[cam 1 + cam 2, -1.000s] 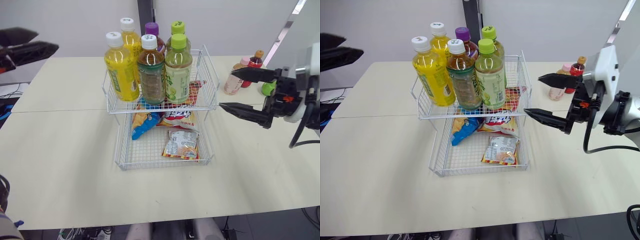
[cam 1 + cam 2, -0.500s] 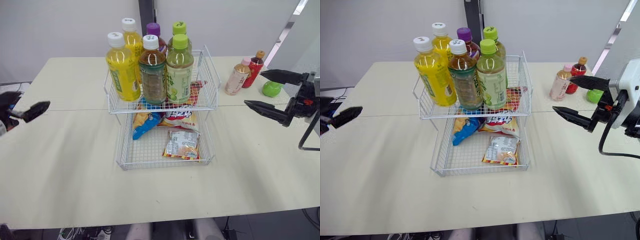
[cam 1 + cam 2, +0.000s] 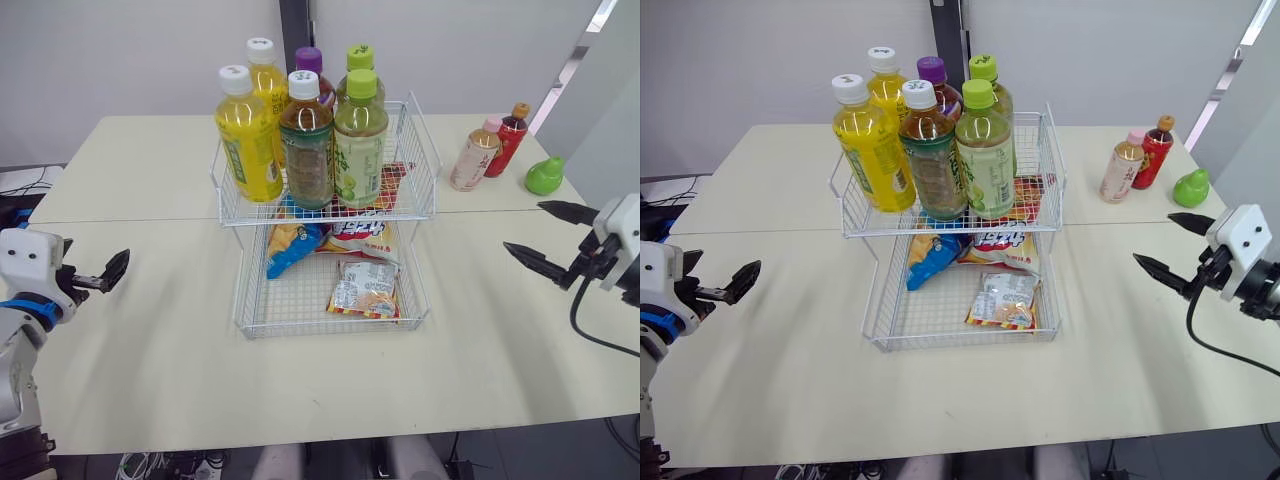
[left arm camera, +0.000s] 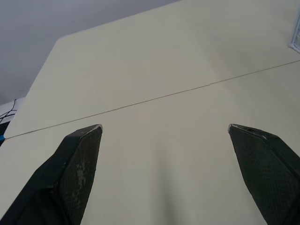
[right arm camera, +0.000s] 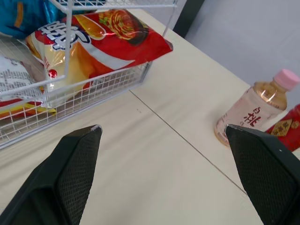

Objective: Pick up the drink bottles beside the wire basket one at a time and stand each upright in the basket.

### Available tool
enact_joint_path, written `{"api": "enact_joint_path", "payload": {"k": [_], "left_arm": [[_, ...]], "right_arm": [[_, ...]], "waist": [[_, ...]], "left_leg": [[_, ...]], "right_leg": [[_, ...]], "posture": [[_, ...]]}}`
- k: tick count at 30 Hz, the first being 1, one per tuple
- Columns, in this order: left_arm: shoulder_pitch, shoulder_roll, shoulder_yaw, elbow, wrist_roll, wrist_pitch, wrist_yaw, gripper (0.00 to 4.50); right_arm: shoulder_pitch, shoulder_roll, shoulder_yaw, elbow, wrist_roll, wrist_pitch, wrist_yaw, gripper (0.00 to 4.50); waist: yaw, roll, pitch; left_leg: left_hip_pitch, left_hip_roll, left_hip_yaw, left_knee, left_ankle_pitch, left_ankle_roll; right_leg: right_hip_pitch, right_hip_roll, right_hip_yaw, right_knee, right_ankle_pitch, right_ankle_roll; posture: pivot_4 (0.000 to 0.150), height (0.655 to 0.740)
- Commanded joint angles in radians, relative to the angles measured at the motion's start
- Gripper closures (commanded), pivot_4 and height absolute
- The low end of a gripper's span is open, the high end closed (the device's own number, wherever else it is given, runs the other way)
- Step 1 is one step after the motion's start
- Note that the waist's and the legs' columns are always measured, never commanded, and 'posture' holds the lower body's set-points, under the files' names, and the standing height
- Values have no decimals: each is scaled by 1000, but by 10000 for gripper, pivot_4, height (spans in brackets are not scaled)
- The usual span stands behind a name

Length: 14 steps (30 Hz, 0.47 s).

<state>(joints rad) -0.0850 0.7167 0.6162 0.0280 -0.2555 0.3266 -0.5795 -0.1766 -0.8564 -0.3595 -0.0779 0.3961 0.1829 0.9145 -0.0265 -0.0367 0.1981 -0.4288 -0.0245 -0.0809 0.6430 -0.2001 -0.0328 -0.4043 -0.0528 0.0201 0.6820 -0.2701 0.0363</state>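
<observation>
The two-tier wire basket (image 3: 425,190) stands mid-table, with several drink bottles (image 3: 307,140) upright in its top tier. To its right, a pink-capped peach bottle (image 3: 472,158) and a red bottle (image 3: 507,139) stand upright on the table. My right gripper (image 3: 523,226) hovers open and empty over the table's right side, in front of those two bottles and apart from them; the right wrist view shows the peach bottle (image 5: 246,110) past its fingers. My left gripper (image 4: 164,126) is open and empty, low over the table's left edge (image 3: 100,270).
Snack bags (image 3: 362,288) lie in the basket's lower tier. A small green object (image 3: 544,177) sits right of the red bottle. A seam (image 4: 154,98) crosses the tabletop (image 3: 150,340).
The right gripper has drawn back to the right and lower, away from the basket. The left gripper has dropped from high at the far left to the table's left edge. Both stay open.
</observation>
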Motion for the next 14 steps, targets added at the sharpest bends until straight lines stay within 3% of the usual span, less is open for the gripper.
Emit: {"api": "enact_joint_path", "payload": {"k": [1, 10, 14], "left_arm": [[2, -17, -17, 10, 23, -70, 44, 159], [-18, -48, -73, 89, 51, -170, 120, 159], [-13, -71, -59, 91, 4, -172, 120, 159]], "right_arm": [[-14, 31, -1, 38, -47, -78, -51, 0], [-21, 116, 47, 174, -157, -239, -129, 0], [-32, 120, 59, 201, -168, -263, -142, 0]], "waist": [[0, 0, 0], [-1, 1, 0], [-1, 1, 0]], "left_leg": [[0, 0, 0, 0, 0, 0], [1, 0, 0, 0, 0, 0], [1, 0, 0, 0, 0, 0]], "right_leg": [[0, 0, 0, 0, 0, 0], [1, 0, 0, 0, 0, 0], [1, 1, 0, 0, 0, 0]], "posture": [[1500, 7359], [1500, 7359], [1500, 7359]]}}
